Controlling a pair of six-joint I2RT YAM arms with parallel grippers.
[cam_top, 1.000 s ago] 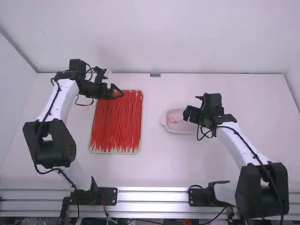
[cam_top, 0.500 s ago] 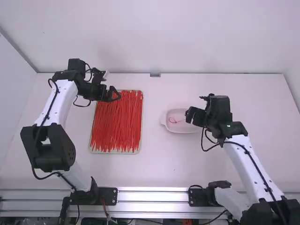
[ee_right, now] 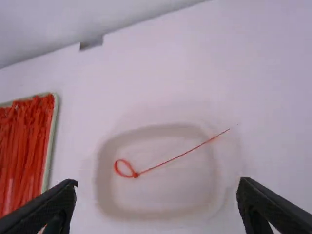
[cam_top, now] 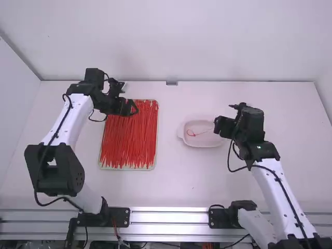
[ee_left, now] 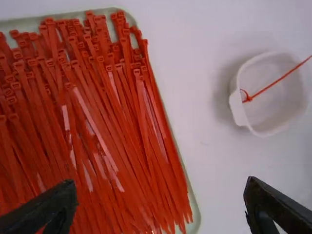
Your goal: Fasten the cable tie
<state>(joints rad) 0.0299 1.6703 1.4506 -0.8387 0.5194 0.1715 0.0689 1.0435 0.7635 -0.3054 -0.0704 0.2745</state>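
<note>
Cable tie (ee_right: 170, 157), looped shut, lies in the bowl (ee_right: 185, 192) below the empty, spread right fingers (ee_right: 273, 204), while left fingers (ee_left: 44, 209) gape over the tray (ee_left: 68, 13) of loose ties (ee_left: 87, 112), likely heading back to rest.

Glossy plastic cable ties (ee_left: 97, 126); bowl (ee_right: 161, 170) seemingly matt.

A white counter (cam_top: 249, 98) is seen, and 2 things are carried directly on it. A pale rectangular tray (cam_top: 127, 168) is set left of the middle, its long sides running away from the arm bases. A white bowl (cam_top: 205, 141) is placed just right of the middle, apart from the tray and level with its middle. A small grey tab (cam_top: 171, 82) is spotted at the counter's far edge, against the wall.
</note>
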